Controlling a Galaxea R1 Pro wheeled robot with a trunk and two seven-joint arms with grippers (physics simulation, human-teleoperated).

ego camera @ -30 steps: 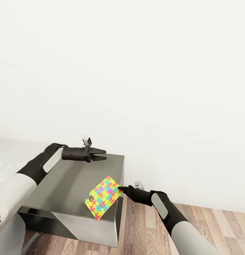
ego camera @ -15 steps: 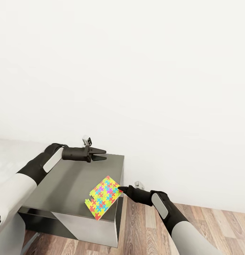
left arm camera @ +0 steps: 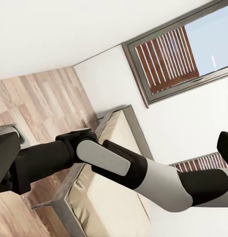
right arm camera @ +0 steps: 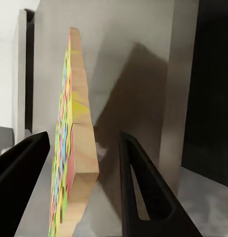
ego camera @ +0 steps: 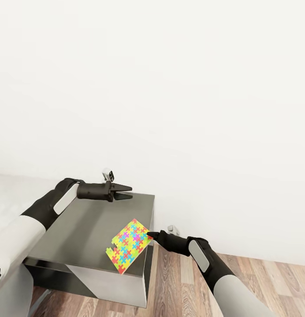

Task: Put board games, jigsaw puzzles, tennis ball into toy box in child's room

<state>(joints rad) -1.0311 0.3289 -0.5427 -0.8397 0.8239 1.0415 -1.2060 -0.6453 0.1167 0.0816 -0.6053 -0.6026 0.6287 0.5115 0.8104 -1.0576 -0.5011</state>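
A multicoloured jigsaw puzzle (ego camera: pixel 129 245) is held up by my right gripper above the near right corner of the grey table (ego camera: pixel 82 229). My right gripper (ego camera: pixel 149 235) is at the puzzle's right edge. In the right wrist view the puzzle (right arm camera: pixel 79 148) is seen edge-on between the two fingers (right arm camera: pixel 143 187). One finger sits close to its coloured face, and a gap shows on the wooden side. My left gripper (ego camera: pixel 129 192) hovers open and empty over the table's far edge.
The table stands against a white wall, and wooden floor (ego camera: pixel 183 281) lies to its right. A white bed (ego camera: pixel 7 193) borders the table on the left. The left wrist view looks across my right arm (left arm camera: pixel 114 165) to a bed frame (left arm camera: pixel 109 197) and a slatted window (left arm camera: pixel 178 54).
Both arms and the puzzle hold their places; only a very slight shift of the whole picture shows.
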